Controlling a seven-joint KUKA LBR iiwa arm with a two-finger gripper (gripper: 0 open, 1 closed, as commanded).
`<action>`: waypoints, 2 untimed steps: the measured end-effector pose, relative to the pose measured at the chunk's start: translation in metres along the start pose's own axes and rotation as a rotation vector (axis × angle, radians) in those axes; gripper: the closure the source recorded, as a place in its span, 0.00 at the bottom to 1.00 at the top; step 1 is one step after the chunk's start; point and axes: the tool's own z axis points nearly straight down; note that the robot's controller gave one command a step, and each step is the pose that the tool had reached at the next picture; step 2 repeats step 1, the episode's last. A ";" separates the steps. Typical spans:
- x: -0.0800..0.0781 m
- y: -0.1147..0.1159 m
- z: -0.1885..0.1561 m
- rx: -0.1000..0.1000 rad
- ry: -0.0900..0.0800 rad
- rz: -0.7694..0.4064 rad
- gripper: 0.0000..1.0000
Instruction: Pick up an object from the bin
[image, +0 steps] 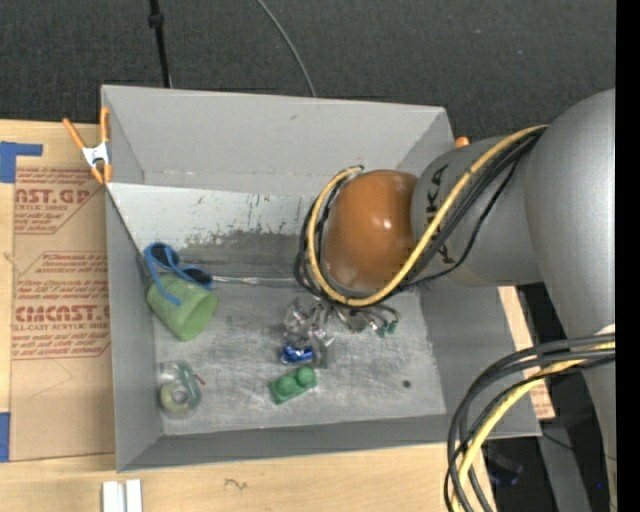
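Small blue thing (295, 352) just beneath the hand (311, 327); hand's grip unclear.

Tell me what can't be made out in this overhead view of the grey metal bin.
Camera view:
Gripper: a small metal tangle under the orange wrist cover; open or shut unclear.
Small blue object just below it: too small to identify.
Small green piece right of it: partly hidden by the arm.
Bin floor behind it: covered by the arm.
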 end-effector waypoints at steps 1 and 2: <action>0.002 -0.007 -0.178 -0.005 0.014 -0.204 1.00; 0.002 -0.007 -0.178 -0.005 0.014 -0.204 1.00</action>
